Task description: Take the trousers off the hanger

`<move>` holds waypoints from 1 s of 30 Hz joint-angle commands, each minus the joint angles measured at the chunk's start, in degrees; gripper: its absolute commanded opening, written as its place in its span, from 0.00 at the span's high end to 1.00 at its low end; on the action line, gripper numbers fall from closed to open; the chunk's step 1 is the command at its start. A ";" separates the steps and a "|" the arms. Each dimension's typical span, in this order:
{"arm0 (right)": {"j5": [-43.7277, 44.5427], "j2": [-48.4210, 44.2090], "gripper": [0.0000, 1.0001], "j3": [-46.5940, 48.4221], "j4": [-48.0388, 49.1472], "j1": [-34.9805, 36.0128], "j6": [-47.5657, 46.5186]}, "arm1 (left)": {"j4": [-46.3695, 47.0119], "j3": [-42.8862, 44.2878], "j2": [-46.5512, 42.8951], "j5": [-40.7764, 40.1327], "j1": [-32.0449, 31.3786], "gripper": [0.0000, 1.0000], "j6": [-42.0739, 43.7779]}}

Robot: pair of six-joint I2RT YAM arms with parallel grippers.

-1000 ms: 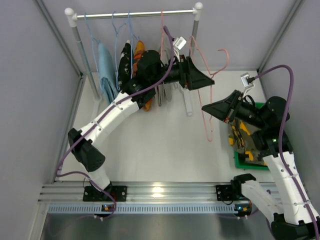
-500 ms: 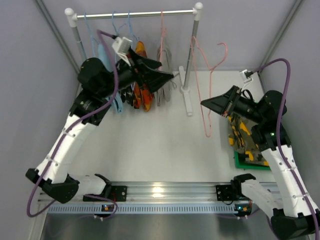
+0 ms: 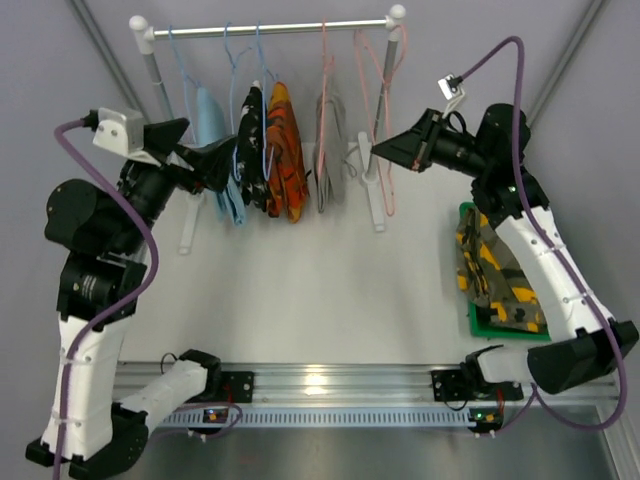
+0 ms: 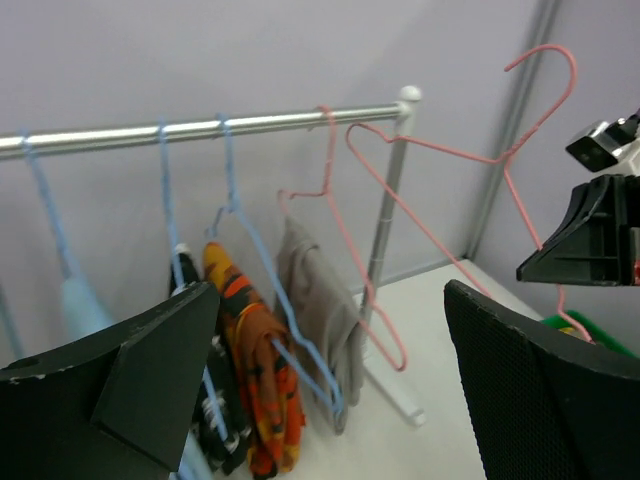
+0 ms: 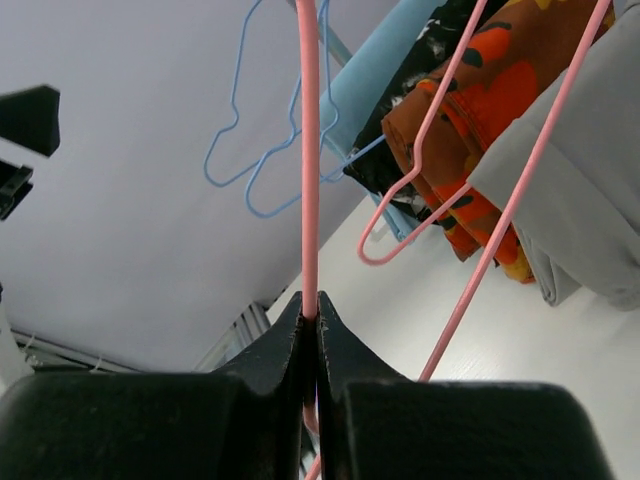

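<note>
**Step in hand (judged):** return the bare hanger to the rail. The trousers are already off it.

**State.** The right pincer (image 3: pixel 380 151) is clenched on the wire of the pink hanger (image 5: pixel 309 150), which runs straight up out of the fingertips and carries nothing. The camouflage trousers (image 3: pixel 495 280) lie folded on the green tray (image 3: pixel 490 330), behind and below this pincer and well apart from it. The left pincer (image 4: pixel 325 380) is released, jaws wide, grasping nothing.

**Procedure.**
1. Bring the hook over the clothes rail (image 3: pixel 270 27) ahead of the right pincer, in the free stretch beside the second pink hanger, which bears the grey garment (image 3: pixel 328 175).
2. Lower until the hook bears on the rail — whether it already does cannot be told from these views.
3. Release only then; a thin wire is likely to swing or slip off if let go early.
4. Withdraw straight back, clear of the neighbouring wires.
</note>
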 commanded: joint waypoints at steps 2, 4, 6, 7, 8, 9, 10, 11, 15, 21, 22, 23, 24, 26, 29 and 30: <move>1.76 7.74 1.00 8.36 -0.86 1.95 -0.07 | -4.72 -7.62 -5.34 -7.37 5.02 0.01 0.90; 3.07 11.78 1.00 11.19 -1.99 2.39 0.29 | -5.42 -10.27 -6.94 -7.99 6.95 0.01 -1.03; 4.13 14.43 1.00 15.93 -2.96 2.83 -1.02 | -6.47 -12.73 -8.43 -8.43 8.36 0.01 -3.14; 5.18 17.05 1.00 17.60 -3.66 2.83 -1.38 | -6.91 -13.18 -8.61 -8.09 8.72 0.01 -3.67; 5.63 18.38 1.00 21.10 -4.02 2.83 -1.99 | -7.96 -13.54 -8.79 -8.00 9.07 0.01 -4.37; 5.98 19.79 1.00 22.78 -4.54 2.83 -2.35 | -8.41 -13.71 -8.53 -7.39 9.51 0.01 -5.51; 6.59 22.50 1.00 24.45 -4.72 2.83 -2.70 | -9.11 -13.89 -8.44 -6.94 9.60 0.01 -5.96; 6.77 23.74 1.00 27.52 -4.72 2.74 -3.57 | -9.72 -13.72 -7.74 -6.42 9.77 0.01 -6.22; 5.72 29.72 1.00 32.02 -2.44 1.95 -2.70 | -13.24 -13.71 -5.72 -2.99 10.13 0.01 -8.07; 5.20 35.17 1.00 33.00 -1.21 0.55 -2.97 | -16.57 -11.79 -3.52 -1.66 10.30 0.01 -8.07; 5.11 35.27 1.00 33.00 -0.86 0.54 -2.97 | -17.19 -11.78 -3.17 -1.67 10.30 0.01 -8.07; 5.10 35.36 1.00 31.78 -0.42 0.37 -2.44 | -17.72 -10.74 -2.82 -2.36 10.30 0.01 -7.98; 5.10 35.44 1.00 31.24 -0.07 0.28 -2.35 | -18.16 -10.38 -2.55 -2.72 10.30 0.01 -8.07; 4.84 35.80 1.00 30.45 0.37 -0.07 -2.44 | -19.30 -9.76 -1.85 -1.76 10.30 0.01 -6.76; 4.49 35.71 0.97 29.14 0.46 -0.07 -3.05 | -22.46 -8.09 -0.18 0.09 10.30 0.01 -5.44; 4.49 35.36 0.90 28.61 0.46 -0.07 -3.23 | -23.00 -7.83 0.17 0.96 10.30 0.01 -4.83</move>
